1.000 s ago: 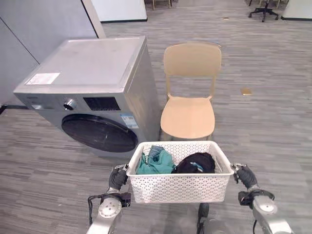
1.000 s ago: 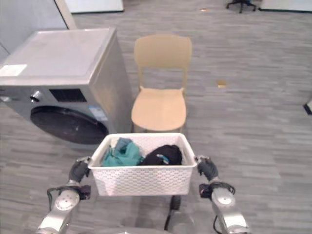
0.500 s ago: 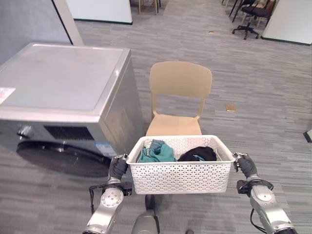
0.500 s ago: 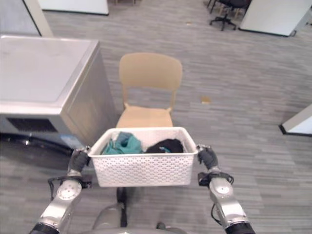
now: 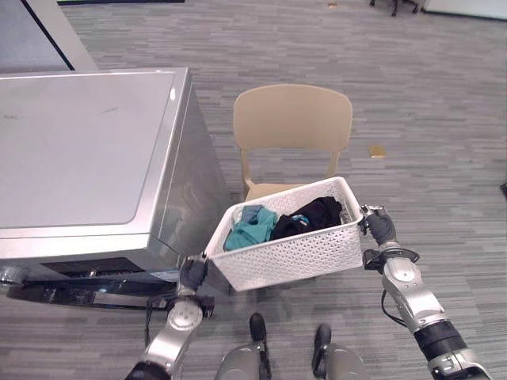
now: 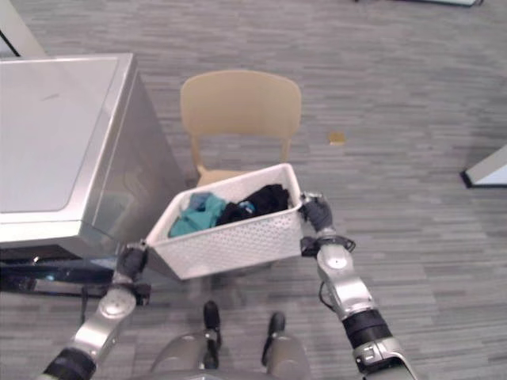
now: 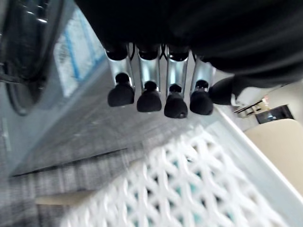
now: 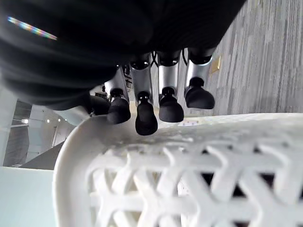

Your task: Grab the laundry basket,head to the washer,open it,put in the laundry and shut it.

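The washer [image 5: 95, 158] stands just beyond the left hand's fingers, a big grey box with its dark round door [image 5: 71, 293] low on the front face, shut. Past the fingers of both hands, behind the basket, is a tan chair [image 5: 291, 131] on the grey floor [image 5: 428, 111]. The white basket [image 5: 293, 249] hangs in the air between the two hands, tilted so the end at the left hand sits lower than the end at the right hand, and it partly covers the chair seat. The left hand [image 5: 192, 275] is clenched on the basket's low end, its fingers [image 7: 150, 97] curled over the rim close to the washer's front. The right hand [image 5: 379, 228] grasps the high end, its fingers [image 8: 170, 106] hooked over the rim there. Inside the basket lie a teal garment [image 5: 249, 228] nearer the left hand's fingers and a black garment [image 5: 310, 215] nearer the right hand's fingers
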### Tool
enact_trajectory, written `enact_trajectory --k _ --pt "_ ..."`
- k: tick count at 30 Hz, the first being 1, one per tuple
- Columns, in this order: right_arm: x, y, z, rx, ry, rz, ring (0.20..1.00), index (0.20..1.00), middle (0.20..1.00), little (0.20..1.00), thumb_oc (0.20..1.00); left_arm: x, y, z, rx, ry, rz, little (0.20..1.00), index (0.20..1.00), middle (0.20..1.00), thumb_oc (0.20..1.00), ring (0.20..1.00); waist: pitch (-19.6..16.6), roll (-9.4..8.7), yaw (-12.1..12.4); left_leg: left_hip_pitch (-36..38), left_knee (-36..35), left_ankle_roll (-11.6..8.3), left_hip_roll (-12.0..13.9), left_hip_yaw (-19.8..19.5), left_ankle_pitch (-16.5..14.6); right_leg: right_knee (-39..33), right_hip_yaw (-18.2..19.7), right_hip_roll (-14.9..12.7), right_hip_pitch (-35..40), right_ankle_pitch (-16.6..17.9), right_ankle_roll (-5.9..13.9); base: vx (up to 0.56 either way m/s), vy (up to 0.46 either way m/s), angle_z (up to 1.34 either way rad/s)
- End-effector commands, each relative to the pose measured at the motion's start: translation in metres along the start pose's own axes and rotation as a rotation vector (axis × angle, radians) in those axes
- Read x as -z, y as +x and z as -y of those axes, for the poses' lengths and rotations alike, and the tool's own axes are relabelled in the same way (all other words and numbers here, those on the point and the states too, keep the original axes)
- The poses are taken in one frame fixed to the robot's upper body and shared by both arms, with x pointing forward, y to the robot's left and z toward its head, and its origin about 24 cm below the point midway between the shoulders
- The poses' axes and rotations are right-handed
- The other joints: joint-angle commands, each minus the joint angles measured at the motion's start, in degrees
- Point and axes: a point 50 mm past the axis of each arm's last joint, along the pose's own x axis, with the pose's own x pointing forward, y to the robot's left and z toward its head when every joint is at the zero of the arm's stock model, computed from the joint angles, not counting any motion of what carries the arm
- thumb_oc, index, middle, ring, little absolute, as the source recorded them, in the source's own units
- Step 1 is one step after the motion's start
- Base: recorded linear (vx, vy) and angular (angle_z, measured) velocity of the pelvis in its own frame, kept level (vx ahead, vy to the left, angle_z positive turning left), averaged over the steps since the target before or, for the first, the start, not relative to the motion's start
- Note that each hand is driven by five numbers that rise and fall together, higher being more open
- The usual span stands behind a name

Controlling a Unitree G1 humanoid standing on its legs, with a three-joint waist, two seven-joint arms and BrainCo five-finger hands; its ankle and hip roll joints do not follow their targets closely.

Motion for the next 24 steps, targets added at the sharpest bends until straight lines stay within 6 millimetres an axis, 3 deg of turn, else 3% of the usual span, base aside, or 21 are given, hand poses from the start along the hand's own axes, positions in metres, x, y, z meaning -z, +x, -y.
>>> enact_trajectory --k 1,7,10,14,15,16,17,20,23,24 --pt "-0.032 0.012 -0.048 -0.163 -0.028 0.157 0.200 0.200 0.200 0.200 0.200 -0.099 0.029 0.032 0.088 -0.098 0.382 0.200 0.200 0.200 0.200 0.200 0.4 -0.79 -0.1 -3.5 7.1 -4.34 0.2 -2.0 -8.3 -1.3 -0.4 0.4 2.1 -4.2 2.46 -0.18 -0.079 0.01" --pt "-0.024 0.029 -0.051 -0.127 0.061 0.063 0.200 0.200 0.200 0.200 0.200 -0.107 0.048 0.037 0.051 -0.111 0.340 0.200 0.200 0.200 0.200 0.200 2.5 0.09 0.3 -12.5 8.6 -5.32 0.6 -4.4 -7.4 -0.3 -0.7 0.8 -6.3 -4.0 1.79 -0.12 -0.077 -0.03" --pt "-0.031 0.041 -0.053 -0.112 0.108 0.057 0.200 0.200 0.200 0.200 0.200 -0.116 0.057 0.040 0.031 -0.142 0.336 0.200 0.200 0.200 0.200 0.200 3.7 0.45 0.7 -15.3 9.2 -5.72 1.2 -4.9 -6.3 0.3 -0.9 0.9 -9.3 -3.8 1.39 -0.09 -0.052 0.07" --pt "-0.027 0.044 -0.046 -0.087 0.129 0.031 0.200 0.200 0.200 0.200 0.200 -0.117 0.058 0.031 -0.002 -0.168 0.341 0.200 0.200 0.200 0.200 0.200 5.0 0.51 1.3 -15.9 8.9 -6.43 1.9 -5.2 -5.2 -0.3 -1.0 1.3 -9.8 -3.8 1.13 -0.04 -0.064 0.04" --pt "-0.024 0.042 -0.045 -0.087 0.127 0.026 0.200 0.200 0.200 0.200 0.200 -0.112 0.056 0.031 0.006 -0.182 0.332 0.241 0.241 0.241 0.241 0.241 5.0 0.53 1.3 -15.6 8.8 -6.50 2.1 -5.3 -5.2 -0.5 -1.0 1.5 -9.5 -3.9 1.02 0.02 -0.056 0.06" --pt "-0.020 0.039 -0.045 -0.089 0.131 0.015 0.341 0.341 0.341 0.341 0.341 -0.105 0.052 0.031 0.012 -0.194 0.315 0.504 0.504 0.504 0.504 0.504 4.9 0.51 1.3 -15.1 8.5 -6.56 2.1 -5.4 -5.2 -0.8 -0.9 1.6 -9.0 -3.8 0.94 0.03 -0.038 0.05" --pt "-0.015 0.035 -0.045 -0.093 0.128 0.004 1.000 1.000 1.000 1.000 1.000 -0.096 0.049 0.031 0.014 -0.204 0.292 1.000 1.000 1.000 1.000 1.000 4.7 0.50 1.3 -14.7 8.3 -6.63 2.2 -5.3 -5.1 -1.0 -1.0 1.7 -8.6 -3.8 0.85 0.06 -0.047 0.07" --pt "0.001 0.019 -0.031 -0.068 0.103 -0.025 1.000 1.000 1.000 1.000 1.000 -0.068 0.028 0.028 0.044 -0.277 0.224 1.000 1.000 1.000 1.000 1.000 3.9 0.33 1.3 -11.7 7.7 -7.12 2.8 -5.7 -5.2 -1.9 -1.1 2.6 -5.7 -4.5 0.14 0.07 -0.082 0.05" --pt "-0.004 0.015 -0.019 -0.071 0.022 0.019 1.000 1.000 1.000 1.000 1.000 -0.067 0.022 0.018 0.052 -0.190 0.259 1.000 1.000 1.000 1.000 1.000 3.4 0.18 1.5 -9.5 6.7 -7.44 3.2 -5.8 -5.1 -2.9 -1.1 3.2 -3.4 -4.8 0.13 0.05 -0.056 0.00" --pt "-0.009 0.014 -0.012 -0.080 -0.084 0.059 1.000 1.000 1.000 1.000 1.000 -0.067 0.020 0.011 0.052 -0.124 0.282 1.000 1.000 1.000 1.000 1.000 3.2 0.08 1.7 -8.5 6.0 -7.56 3.3 -5.8 -5.0 -3.5 -1.2 3.4 -2.3 -4.9 0.25 -0.04 -0.027 -0.05"
